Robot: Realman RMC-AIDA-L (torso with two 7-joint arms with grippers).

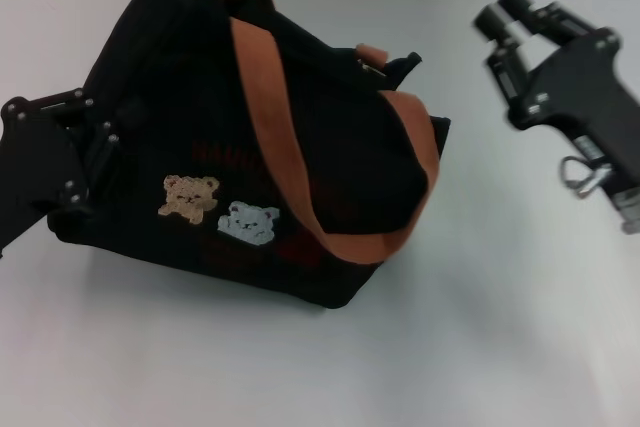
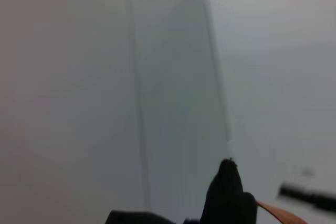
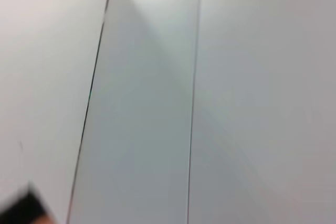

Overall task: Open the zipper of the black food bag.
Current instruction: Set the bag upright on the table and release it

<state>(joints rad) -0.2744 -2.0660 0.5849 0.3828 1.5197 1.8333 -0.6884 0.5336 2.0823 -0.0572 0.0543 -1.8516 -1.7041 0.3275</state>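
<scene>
**Inspector:** Position of the black food bag (image 1: 250,137)?

**Onlooker:** It sits on the white table (image 1: 480,347), left of centre, slumped and tilted, bear patches (image 1: 215,209) facing the robot. One orange-brown handle (image 1: 290,147) drapes across the front; the other shows at the far top edge.

**Inspector:** The zipper?

**Onlooker:** I cannot make out the zip line or its pull. Something small and dark sticks up at the bag's far right corner (image 1: 398,65), but I cannot tell whether that is the tab.

**Inspector:** The arms?

**Onlooker:** The left gripper (image 1: 80,162) is pressed against the bag's left end. Black on black, so I cannot tell how its fingers stand or whether it has hold of fabric. The right gripper (image 1: 505,15) hangs above the table, well apart from the bag, fingers slightly parted and holding nothing.

**Inspector:** Step in hand?

**Onlooker:** In my judgement, moving the bag. Next, the left gripper lets go of the bag.
</scene>
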